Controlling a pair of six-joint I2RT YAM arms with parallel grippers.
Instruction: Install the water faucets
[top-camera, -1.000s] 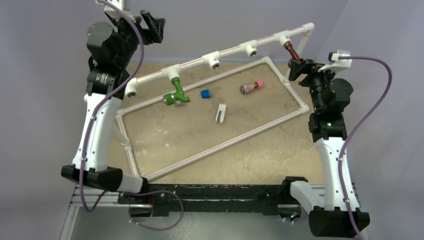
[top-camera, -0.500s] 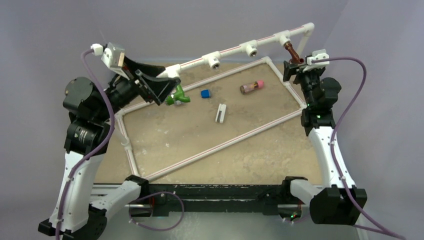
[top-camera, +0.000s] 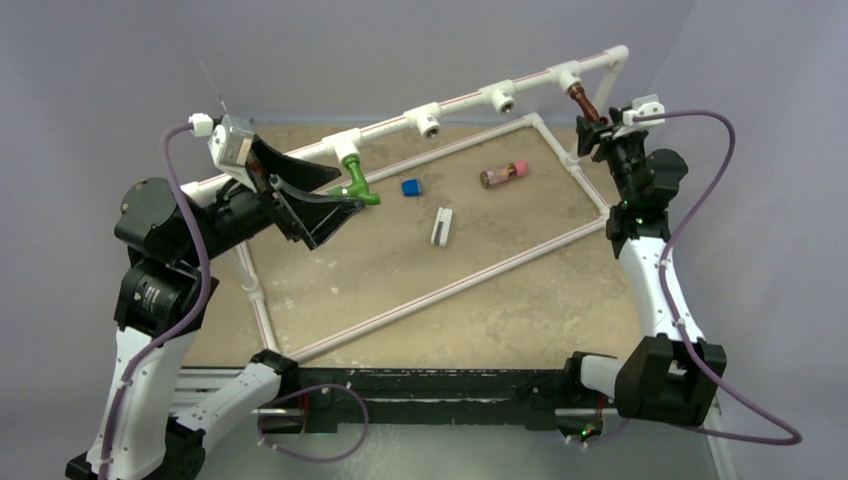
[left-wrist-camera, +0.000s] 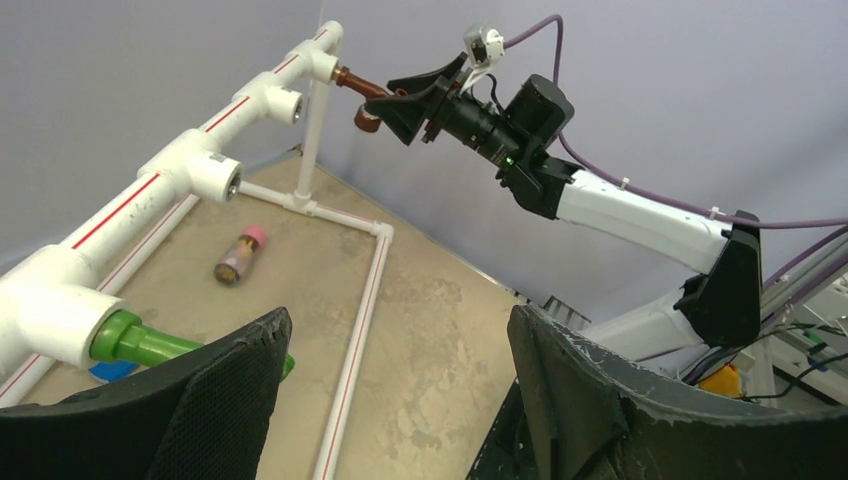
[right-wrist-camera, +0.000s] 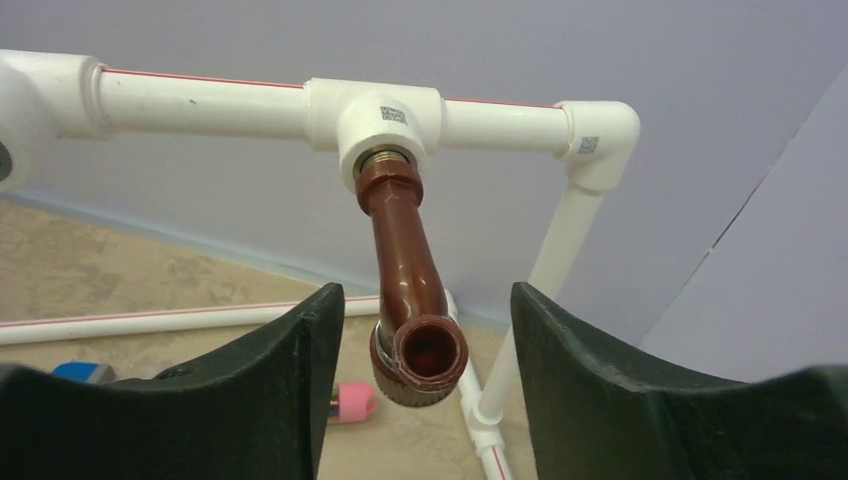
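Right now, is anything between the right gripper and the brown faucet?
Nothing visible. The brown faucet hangs from its white tee, straight between the open fingers of the right gripper, with a clear gap on each side.

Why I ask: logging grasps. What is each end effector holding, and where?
Nothing. Right end effector straddles the brown faucet with gaps either side; left end effector stands open, empty.
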